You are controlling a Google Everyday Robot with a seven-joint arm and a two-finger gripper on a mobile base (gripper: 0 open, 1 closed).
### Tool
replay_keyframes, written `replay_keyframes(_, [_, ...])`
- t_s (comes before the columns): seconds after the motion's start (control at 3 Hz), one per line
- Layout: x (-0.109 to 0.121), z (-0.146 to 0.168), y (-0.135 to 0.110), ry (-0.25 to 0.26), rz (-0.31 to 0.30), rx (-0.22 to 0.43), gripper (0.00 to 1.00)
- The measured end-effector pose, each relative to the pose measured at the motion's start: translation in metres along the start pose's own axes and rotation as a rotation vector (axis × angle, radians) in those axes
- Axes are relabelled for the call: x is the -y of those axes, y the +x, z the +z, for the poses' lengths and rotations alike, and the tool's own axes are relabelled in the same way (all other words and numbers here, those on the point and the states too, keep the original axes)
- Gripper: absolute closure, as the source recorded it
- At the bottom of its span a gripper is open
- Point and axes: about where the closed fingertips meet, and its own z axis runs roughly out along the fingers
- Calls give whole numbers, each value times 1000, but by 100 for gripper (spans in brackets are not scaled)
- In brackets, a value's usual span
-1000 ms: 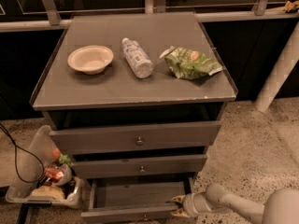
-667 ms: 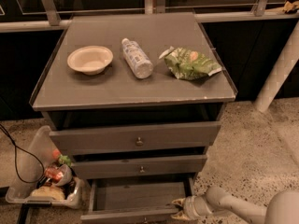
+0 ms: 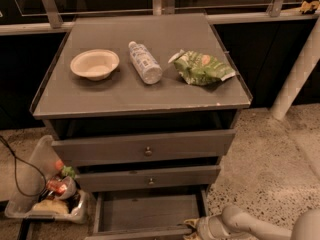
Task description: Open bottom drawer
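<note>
The grey cabinet has three drawers. The bottom drawer [image 3: 145, 211] stands pulled out, its plain grey inside showing; its front panel is mostly cut off by the lower frame edge. My gripper [image 3: 192, 226] is at the drawer's front right corner, low in the view, with the pale arm [image 3: 250, 226] reaching in from the lower right. The middle drawer [image 3: 150, 178] and top drawer [image 3: 145, 146] have small round knobs and stand slightly ajar.
On the cabinet top [image 3: 100, 96] lie a white bowl [image 3: 94, 64], a plastic bottle [image 3: 145, 62] on its side and a green snack bag [image 3: 202, 67]. A clear bin of rubbish [image 3: 47, 194] and a black cable [image 3: 17, 176] sit on the floor left. A white post [image 3: 295, 69] stands right.
The view has shifted slightly; my gripper stays at the front right corner of the bottom drawer, which remains pulled out.
</note>
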Motion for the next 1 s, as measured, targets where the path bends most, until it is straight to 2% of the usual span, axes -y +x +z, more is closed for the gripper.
replay_keyframes(0.33, [0,-1,-1,0,0,0,100])
replay_keyframes(0.67, [0,-1,-1,0,0,0,82])
replay_keyframes(1.0, [0,-1,-1,0,0,0,59])
